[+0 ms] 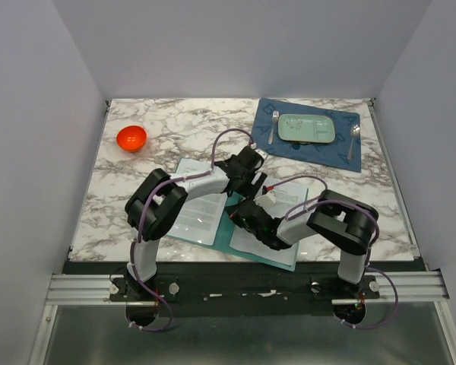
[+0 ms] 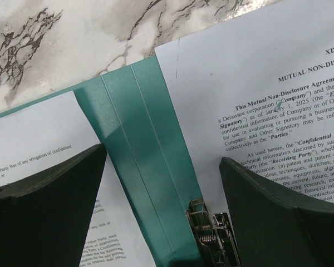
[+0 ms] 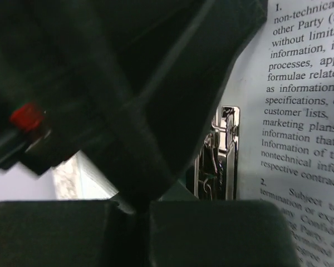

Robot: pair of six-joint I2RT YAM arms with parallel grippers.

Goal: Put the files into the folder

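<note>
On the open folder lie files, left hand spread above.

We are holding our left arm and right arm folded at the elbows, wrists angling in toward each other. Our left gripper is pointing down with fingers wide apart. Our right gripper, just nearer our bases, is pressing its fingers together.
</note>
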